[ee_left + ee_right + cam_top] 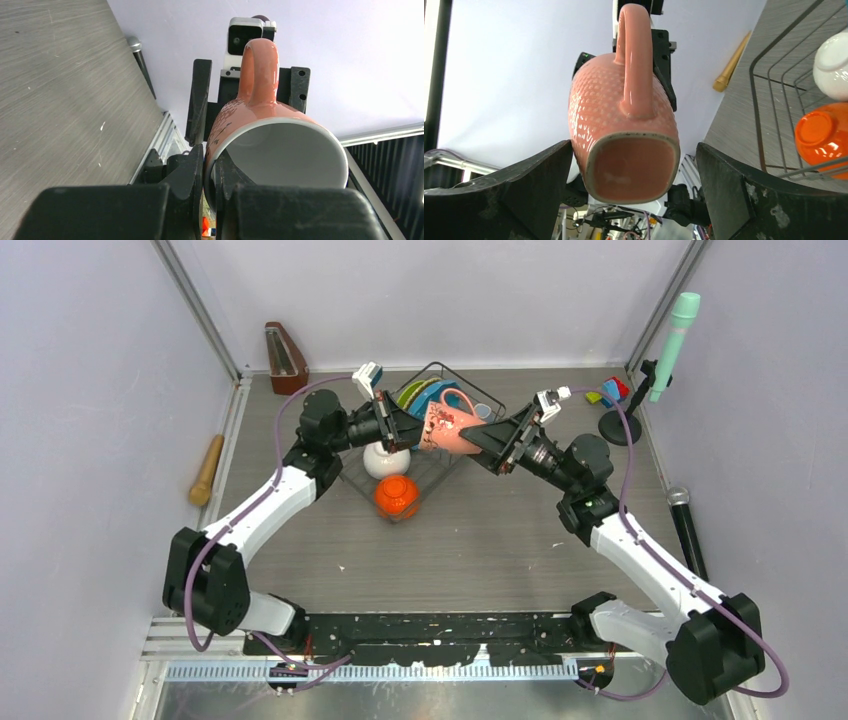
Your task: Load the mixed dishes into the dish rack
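Orange bowl (396, 496) is sitting mouth-down at the near end of the dish rack (432, 472), and the white bowl (385, 460) is sitting just behind it, also flipped over, looks like they're touching.

Above those two, the pink mug (447, 430) is hanging in the air over the rack, lying on its side with the handle pointing to the back wall. It's sitting right between the two grippers. The left gripper (405, 430) is pinching the rim: in the left wrist view one finger is pressing the outside wall and the other is going inside the mouth, nearly closed on the ceramic. So the mug's open end is facing the left arm and the base is facing the right one.

The right gripper (487, 440) is spreading wide. From its wrist cam the mug's base is floating between the fingers with a clear gap only on the right side, so it isn't gripping anything.

Further back in the rack, a lime-green plate (410, 392) and a blue plate (435, 390) are standing on edge between the tines, behind the mug.

Way at the far right corner of the table, some toy blocks (610, 392) are lying well apart from the rack.
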Motion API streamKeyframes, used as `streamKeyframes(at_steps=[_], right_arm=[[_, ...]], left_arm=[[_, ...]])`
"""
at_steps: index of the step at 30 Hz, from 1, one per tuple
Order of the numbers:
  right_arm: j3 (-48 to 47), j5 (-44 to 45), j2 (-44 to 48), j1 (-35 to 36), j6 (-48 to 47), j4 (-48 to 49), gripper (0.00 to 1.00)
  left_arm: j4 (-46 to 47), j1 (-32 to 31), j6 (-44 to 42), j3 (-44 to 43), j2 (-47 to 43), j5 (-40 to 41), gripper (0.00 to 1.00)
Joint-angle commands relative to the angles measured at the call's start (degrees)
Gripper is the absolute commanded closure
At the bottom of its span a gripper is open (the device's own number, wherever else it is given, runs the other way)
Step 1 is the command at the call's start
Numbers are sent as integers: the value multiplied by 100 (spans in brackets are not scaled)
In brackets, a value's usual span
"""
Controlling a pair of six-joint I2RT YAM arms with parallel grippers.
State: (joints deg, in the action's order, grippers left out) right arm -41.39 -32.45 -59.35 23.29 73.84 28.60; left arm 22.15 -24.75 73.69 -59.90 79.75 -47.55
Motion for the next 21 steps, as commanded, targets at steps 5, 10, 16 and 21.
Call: streamKeyframes(at_steps=[5,10,16,21], right_arm=[[-137,322,-161,89,582,815,4],[-251,349,-216,151,584,704,14],[-358,331,-175,173,340,226,10],[-396,185,-214,185,324,268,2]], left_arm=[[1182,-30,454,51,1,-308,100],[1203,-38,408,77,100,-291,100],[1169,-38,291,106,149,-154,100],[1245,-38,357,74,266,-212,100]])
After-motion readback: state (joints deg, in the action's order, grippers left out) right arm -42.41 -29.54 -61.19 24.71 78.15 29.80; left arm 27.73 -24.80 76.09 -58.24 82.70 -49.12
